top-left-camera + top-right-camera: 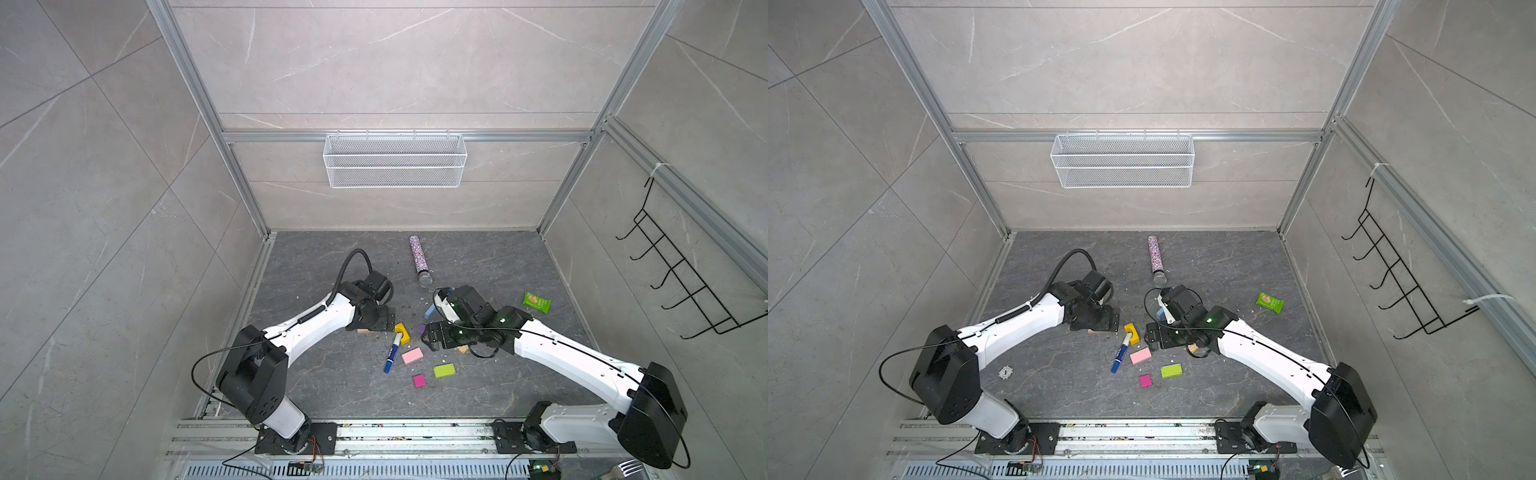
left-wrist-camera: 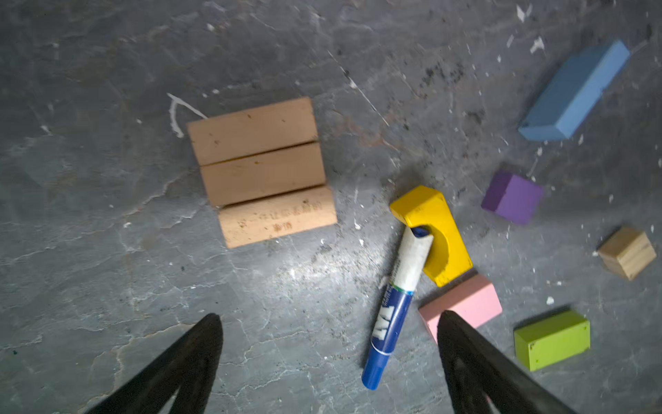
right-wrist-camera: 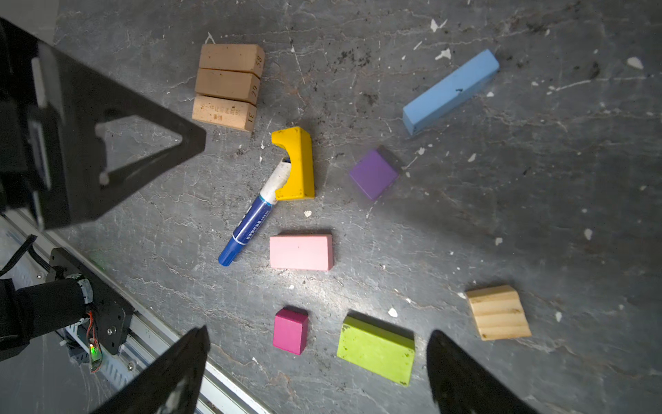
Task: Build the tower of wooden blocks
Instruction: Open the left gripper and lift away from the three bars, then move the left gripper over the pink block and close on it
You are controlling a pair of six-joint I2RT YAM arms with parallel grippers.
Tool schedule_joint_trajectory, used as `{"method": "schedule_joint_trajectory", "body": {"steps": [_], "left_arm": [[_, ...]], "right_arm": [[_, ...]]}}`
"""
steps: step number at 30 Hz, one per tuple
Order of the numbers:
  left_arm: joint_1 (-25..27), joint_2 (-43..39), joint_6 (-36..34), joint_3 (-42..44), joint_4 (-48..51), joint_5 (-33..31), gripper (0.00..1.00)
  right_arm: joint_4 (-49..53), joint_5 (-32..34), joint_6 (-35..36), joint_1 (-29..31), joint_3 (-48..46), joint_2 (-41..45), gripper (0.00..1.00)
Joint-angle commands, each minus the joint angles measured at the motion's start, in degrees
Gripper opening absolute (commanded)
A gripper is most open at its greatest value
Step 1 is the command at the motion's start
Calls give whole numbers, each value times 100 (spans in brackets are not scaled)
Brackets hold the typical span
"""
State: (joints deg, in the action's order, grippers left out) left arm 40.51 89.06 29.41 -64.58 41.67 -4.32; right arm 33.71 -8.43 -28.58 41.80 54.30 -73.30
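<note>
Just three tan bars [image 2: 261,172], flush side by side.

Pale marble-look tiled walls [image 1: 395,62] close in a dark, crumb-flecked slate worktop [image 1: 478,257], a white mesh basket [image 1: 395,160] hanging on the aluminium rail [image 1: 270,136] above its far edge, a black hook rack [image 1: 683,261] on the wall along its right edge.

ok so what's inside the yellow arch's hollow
The hollow of the yellow arch holds the white end of the marker pen. Nothing else shows but some bare floor beside it.
</note>
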Motion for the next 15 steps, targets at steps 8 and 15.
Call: {"method": "schedule_joint_trajectory", "body": {"steps": [8,15], "left_arm": [[397,-530,-1308,362,-732,656,79],[894,-239,-2095,384,-1152,1047,72]], "right_arm": [[-122,-910,-278,-851,-271,568,95],[-133,-1303,-271,-1250,-315,681,94]]}}
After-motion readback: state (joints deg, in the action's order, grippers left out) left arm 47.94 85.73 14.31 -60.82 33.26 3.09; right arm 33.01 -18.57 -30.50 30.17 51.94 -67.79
